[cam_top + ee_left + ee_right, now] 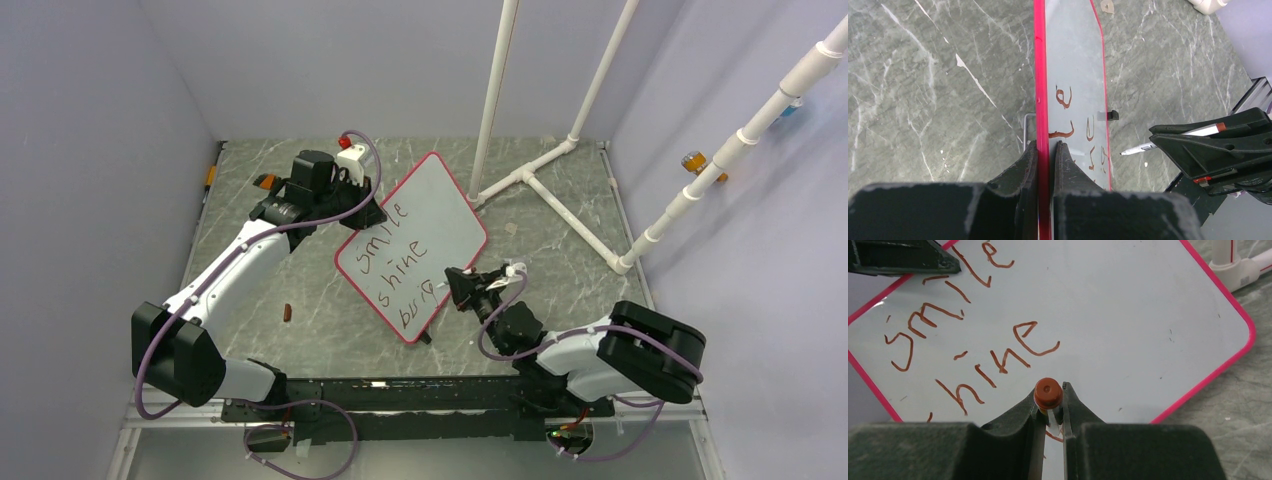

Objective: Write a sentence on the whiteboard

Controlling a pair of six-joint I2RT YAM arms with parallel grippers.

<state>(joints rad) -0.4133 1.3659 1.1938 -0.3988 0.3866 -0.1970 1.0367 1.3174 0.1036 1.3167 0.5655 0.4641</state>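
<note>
Your left tool (1046,145) is clamping the whiteboard (440,210) by its red rim, holding it tilted up on the tabletop (560,270). The sentence (395,262) is running "smile", "shine", then a scrawl. Your right tool (1050,390) is pinching a marker (1048,393), tip pointing near the scrawl.

A grey-green, marble-patterned surface (560,250) with pale veins forms the floor of a small booth. Plain lavender-grey walls close it in: a back wall (350,60), a left wall (90,150) and a right wall (760,250). A frame of white plastic pipes (497,90) stands on the far right part of the surface, two uprights rising out of view. A slanting pipe (740,140) climbs along the right wall, with a small orange fitting (693,160) beside it. The light is soft and even.
</note>
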